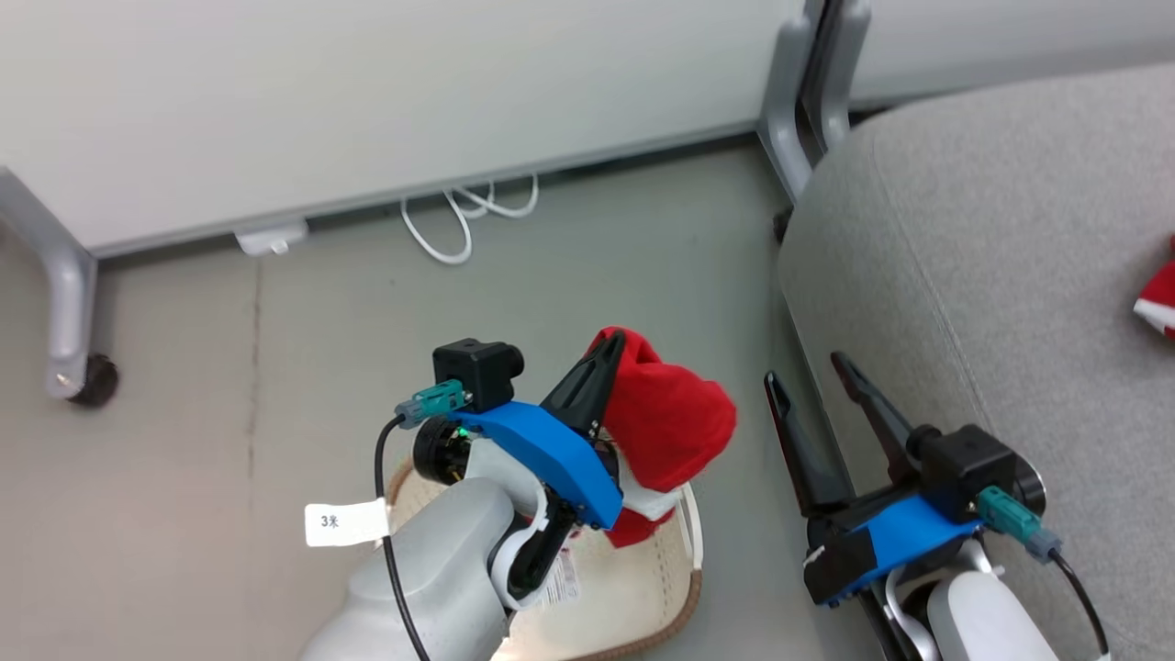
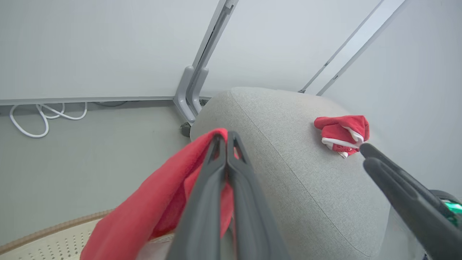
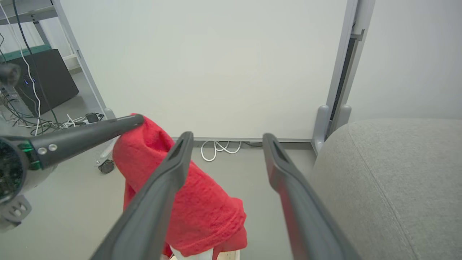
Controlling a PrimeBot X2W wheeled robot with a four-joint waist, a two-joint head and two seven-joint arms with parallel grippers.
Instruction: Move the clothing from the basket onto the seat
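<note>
Red fabric garment [image 1: 670,431]: clamped in left end effector [image 1: 615,341], above cream plastic basket [image 1: 684,610]
Right end effector [image 1: 806,367]: fingers apart, beside grey fabric sofa [image 1: 991,275]

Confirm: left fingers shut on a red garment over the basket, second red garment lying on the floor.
Not the floor: the second red garment lies on the grey seat, as the left wrist view shows. The left fingers are shut on the other garment over the basket.

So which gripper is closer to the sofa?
Right. The right gripper is open beside the sofa; the left gripper holds a red garment above the basket, farther off.
</note>
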